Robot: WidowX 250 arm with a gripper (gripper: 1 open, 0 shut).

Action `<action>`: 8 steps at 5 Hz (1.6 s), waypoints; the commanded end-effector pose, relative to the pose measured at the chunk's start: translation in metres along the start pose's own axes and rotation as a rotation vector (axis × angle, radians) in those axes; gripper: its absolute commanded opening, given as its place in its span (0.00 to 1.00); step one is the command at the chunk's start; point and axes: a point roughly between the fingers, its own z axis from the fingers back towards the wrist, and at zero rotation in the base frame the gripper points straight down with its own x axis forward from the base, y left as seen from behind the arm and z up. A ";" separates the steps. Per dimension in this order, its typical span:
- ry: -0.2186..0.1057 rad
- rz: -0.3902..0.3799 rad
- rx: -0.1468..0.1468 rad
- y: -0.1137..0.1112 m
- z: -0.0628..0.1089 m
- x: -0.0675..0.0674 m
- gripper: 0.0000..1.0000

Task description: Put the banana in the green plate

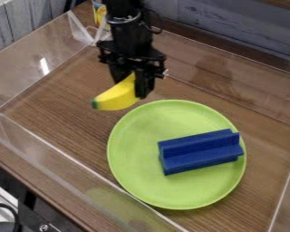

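Lime green and round, the plate (138,176) lies on the brown wooden surface (51,100) and holds a blue ridged block (201,152), set slantwise on the side of the plate away from the gripper. The gripper (133,83) has its jaws closed on the yellow banana (115,93), whose dark green tip points away from the plate. Banana and gripper are above the surface, just beside the plate's rim; the banana is outside the plate. Clear plastic walls (62,167) border the wooden surface.
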 end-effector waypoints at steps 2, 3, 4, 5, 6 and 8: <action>-0.058 -0.025 -0.004 -0.011 0.011 0.020 0.00; -0.062 -0.036 -0.011 -0.016 0.012 0.023 0.00; -0.068 -0.045 -0.019 -0.023 0.012 0.026 0.00; -0.075 -0.056 -0.027 -0.030 0.011 0.029 0.00; -0.070 -0.078 -0.030 -0.039 0.012 0.027 0.00; -0.060 -0.124 -0.035 -0.057 0.011 0.024 0.00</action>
